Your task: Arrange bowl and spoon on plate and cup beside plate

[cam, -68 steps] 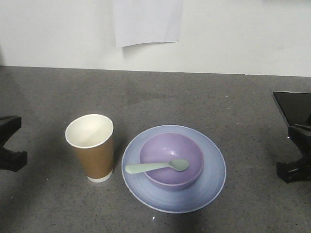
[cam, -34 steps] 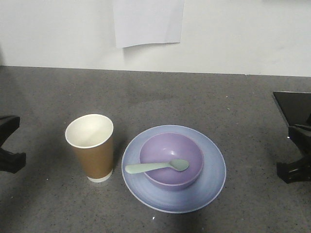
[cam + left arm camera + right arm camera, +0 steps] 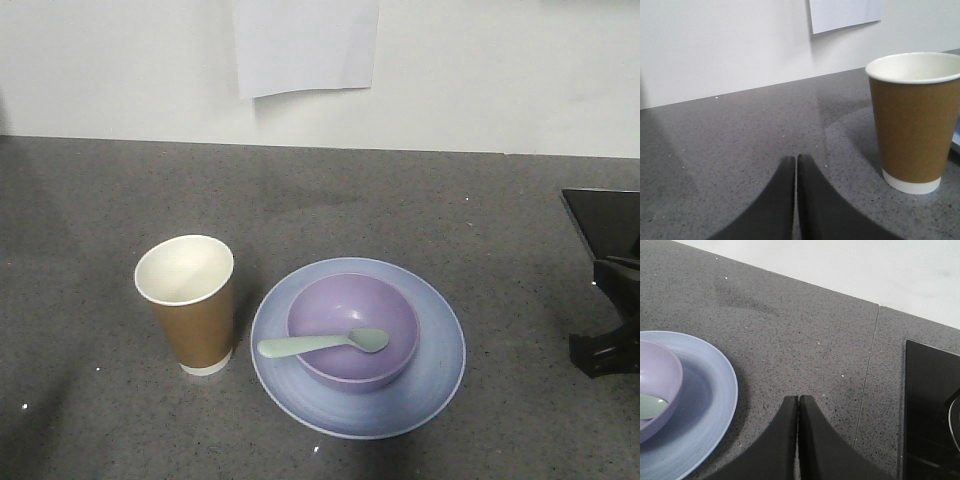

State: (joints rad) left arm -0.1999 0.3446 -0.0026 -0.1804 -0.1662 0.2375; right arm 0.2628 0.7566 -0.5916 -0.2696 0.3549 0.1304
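From the left wrist view, the cup [image 3: 912, 122] is clipped at the frame's right edge, and only a pale sliver of the plate [image 3: 956, 141] peeks out behind it. In the right wrist view, the plate [image 3: 705, 405] runs off the left and bottom edges, the bowl [image 3: 657, 385] is cut by the left edge, and just the tip of the spoon [image 3: 650, 406] shows inside it. In the front view, the right gripper [image 3: 605, 340] is cut off at the counter's right edge, its fingers visible there; the paper sheet [image 3: 305, 45] on the wall runs off the top.
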